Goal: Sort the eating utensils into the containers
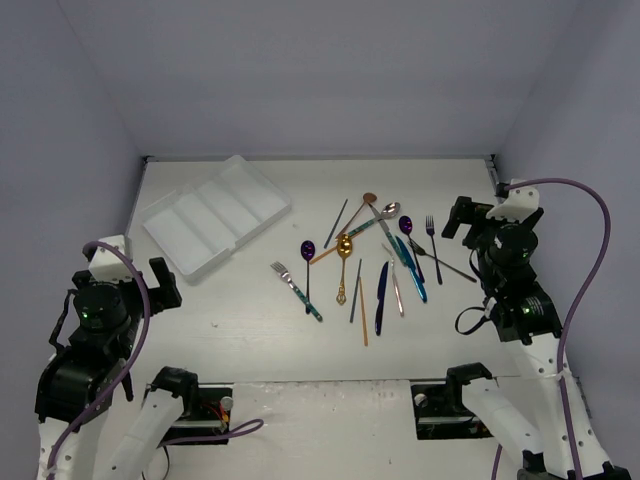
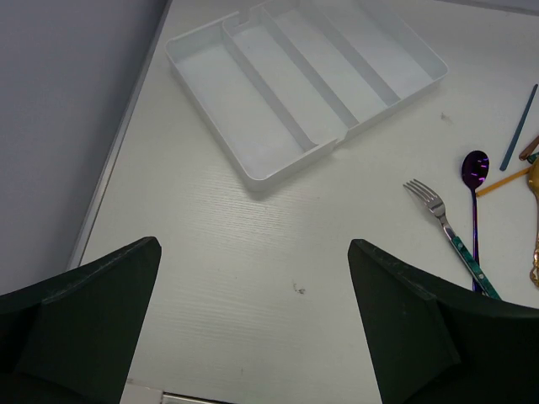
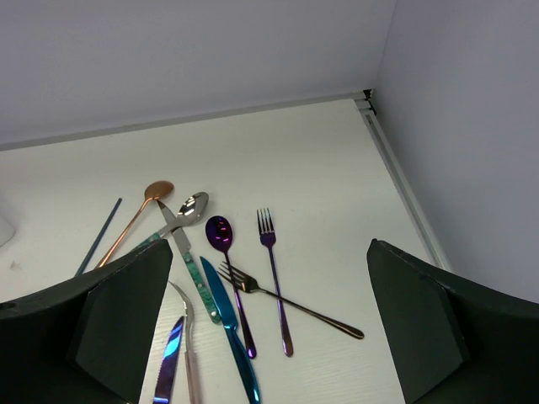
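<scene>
Several coloured utensils (image 1: pixel 375 262) lie scattered mid-table, right of centre: a purple spoon (image 1: pixel 307 252), a gold spoon (image 1: pixel 343 262), a blue knife (image 1: pixel 381 297), a purple fork (image 1: pixel 432 246). The translucent white tray (image 1: pixel 214 215) with long parallel compartments sits at the back left, all empty; it also shows in the left wrist view (image 2: pixel 253 34). My left gripper (image 1: pixel 160 285) is open and empty, near the tray's front. My right gripper (image 1: pixel 462 217) is open and empty, just right of the utensils. In the right wrist view a purple spoon (image 3: pixel 226 252), purple fork (image 3: pixel 274 273) and teal knife (image 3: pixel 226 324) lie between the fingers.
Grey walls enclose the table on the left, back and right. A teal-handled silver fork (image 2: pixel 446 231) and a purple spoon (image 2: pixel 475 189) lie right of my left gripper. A metal edge strip (image 3: pixel 400 181) runs along the right wall.
</scene>
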Controlling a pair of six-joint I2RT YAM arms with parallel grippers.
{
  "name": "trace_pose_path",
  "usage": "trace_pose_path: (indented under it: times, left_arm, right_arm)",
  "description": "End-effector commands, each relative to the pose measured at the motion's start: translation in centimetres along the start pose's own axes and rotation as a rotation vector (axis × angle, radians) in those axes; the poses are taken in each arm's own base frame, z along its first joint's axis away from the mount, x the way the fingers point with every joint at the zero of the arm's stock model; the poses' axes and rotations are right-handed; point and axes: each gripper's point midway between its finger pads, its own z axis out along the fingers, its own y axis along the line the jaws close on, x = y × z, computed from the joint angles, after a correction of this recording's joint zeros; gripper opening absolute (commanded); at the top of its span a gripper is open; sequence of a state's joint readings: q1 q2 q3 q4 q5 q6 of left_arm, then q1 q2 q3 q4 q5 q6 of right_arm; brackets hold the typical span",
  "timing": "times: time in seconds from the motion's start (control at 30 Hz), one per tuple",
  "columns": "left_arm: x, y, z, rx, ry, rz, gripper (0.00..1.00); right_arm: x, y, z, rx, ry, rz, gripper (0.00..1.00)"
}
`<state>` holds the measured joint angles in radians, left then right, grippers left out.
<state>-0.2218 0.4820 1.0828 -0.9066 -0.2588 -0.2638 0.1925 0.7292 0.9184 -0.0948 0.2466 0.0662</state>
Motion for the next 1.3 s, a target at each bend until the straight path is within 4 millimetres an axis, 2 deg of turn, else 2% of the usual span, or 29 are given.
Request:
trace_pose_path:
  times: [0.0, 0.17, 0.4, 0.53, 0.6, 0.67, 0.8, 0.93, 1.17, 1.27]
  left_arm:
    - [-1.3, -0.5, -0.2, 0.025, -0.028, -0.007, 0.93]
    - [-1.2, -1.4, -0.1, 0.064, -0.012, -0.026, 0.93]
    - [-1.3, -2.5, 0.9, 0.074, 0.035, -0.087, 0.93]
    - [-1.3, -3.2, 1.6, 0.082, 0.068, -0.123, 0.93]
    - [-1.3, -3.7, 1.8, 0.096, 0.085, -0.13, 0.93]
    - [-1.2, -4.0, 2.1, 0.101, 0.102, -0.135, 0.93]
    - [-1.3, -4.3, 2.3, 0.111, 0.11, -0.142, 0.93]
    - [-1.1, -4.5, 2.6, 0.114, 0.126, -0.134, 0.93]
    - [-0.3, -4.3, 2.8, 0.105, 0.139, -0.125, 0.93]
    - [-0.2, -4.3, 2.8, 0.103, 0.141, -0.118, 0.93]
  right_arm:
    - [-3.2, -0.3, 0.1, 0.043, -0.09, 0.061, 1.0]
    - [-1.6, 0.5, 0.6, 0.014, -0.052, 0.071, 1.0]
    - [3.5, 2.6, 2.9, -0.056, 0.101, 0.052, 1.0]
    - [8.3, 3.1, 4.8, -0.014, 0.311, 0.063, 1.0]
    - [12.0, 3.8, 5.6, -0.012, 0.457, 0.053, 1.0]
    - [13.5, 4.6, 5.8, -0.032, 0.512, 0.077, 1.0]
    - [17.1, 6.1, 5.5, -0.041, 0.616, 0.135, 0.99]
    - [19.3, 6.3, 5.1, -0.023, 0.663, 0.101, 0.98]
    - [24.0, 7.6, 2.3, -0.029, 0.766, 0.066, 0.91]
    - [25.5, 8.1, 1.5, -0.022, 0.794, 0.048, 0.9]
